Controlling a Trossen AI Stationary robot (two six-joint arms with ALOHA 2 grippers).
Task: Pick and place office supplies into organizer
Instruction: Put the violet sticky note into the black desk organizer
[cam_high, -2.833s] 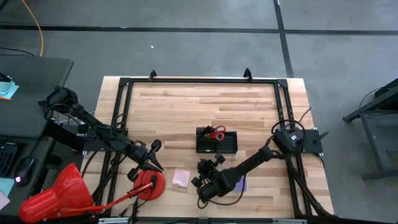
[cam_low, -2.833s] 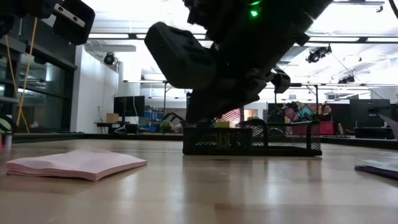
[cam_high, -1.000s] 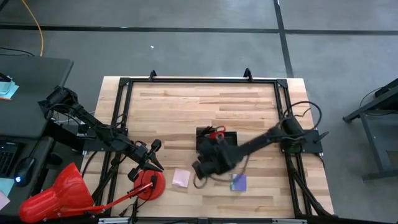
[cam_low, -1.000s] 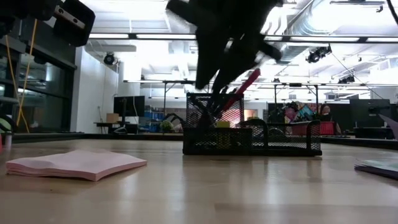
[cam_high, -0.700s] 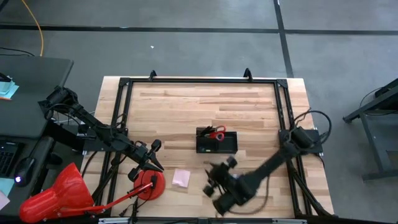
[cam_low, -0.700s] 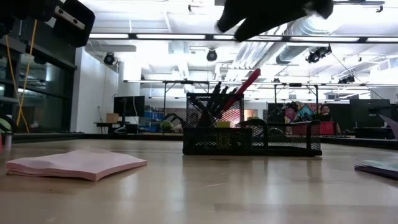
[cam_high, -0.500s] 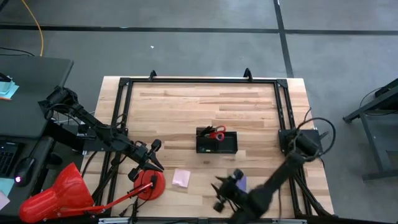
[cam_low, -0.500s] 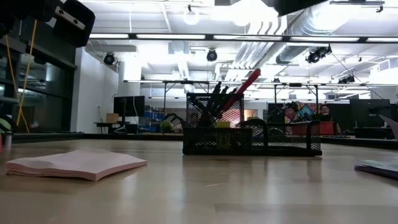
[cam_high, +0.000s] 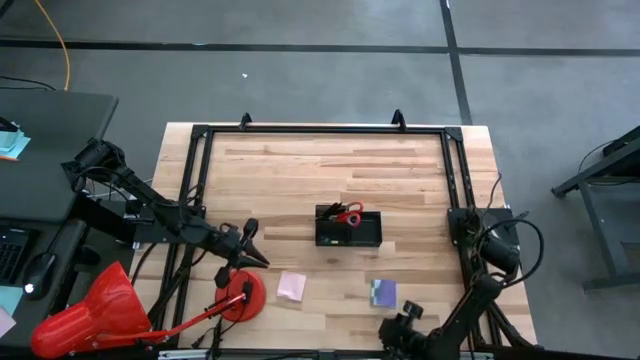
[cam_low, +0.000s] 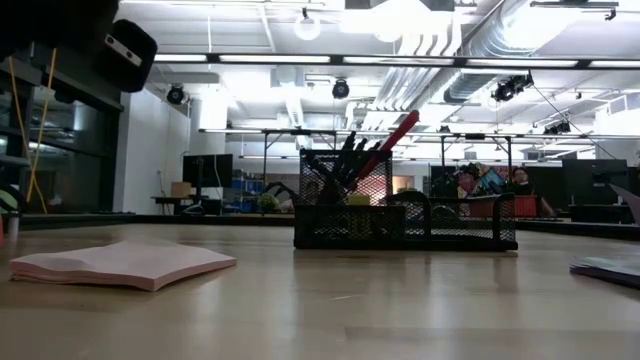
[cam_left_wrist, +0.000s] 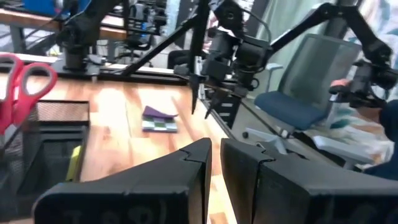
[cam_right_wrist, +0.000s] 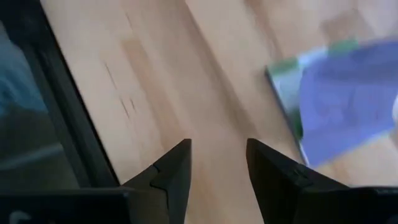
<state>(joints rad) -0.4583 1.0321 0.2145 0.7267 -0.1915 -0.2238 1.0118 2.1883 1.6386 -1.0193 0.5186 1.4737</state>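
The black mesh organizer (cam_high: 349, 229) stands mid-table. Red-handled scissors (cam_high: 347, 213) and dark pens (cam_low: 345, 160) stick upright in its tall cup. A pink sticky pad (cam_high: 291, 286) and a purple pad (cam_high: 383, 293) lie flat on the wood, nearer the front edge. My right gripper (cam_high: 396, 325) hangs open at the near edge, just short of the purple pad (cam_right_wrist: 348, 99), with nothing between its fingers. My left gripper (cam_high: 250, 245) is shut and empty left of the organizer (cam_left_wrist: 37, 137), pointing level across the table.
Black frame rails (cam_high: 455, 180) run around the tabletop; one rail (cam_right_wrist: 62, 124) lies close beside my right gripper. A red cone (cam_high: 95, 310) and a red disc with a stick (cam_high: 240, 297) sit at the near left. Bare wood spreads behind the organizer.
My right gripper has swung away from the organizer toward the table's near edge and to the right, passing over the purple pad, sinking a little and rolling, its fingers opening partway. The scissors stay standing in the organizer. My left gripper has turned slightly in place.
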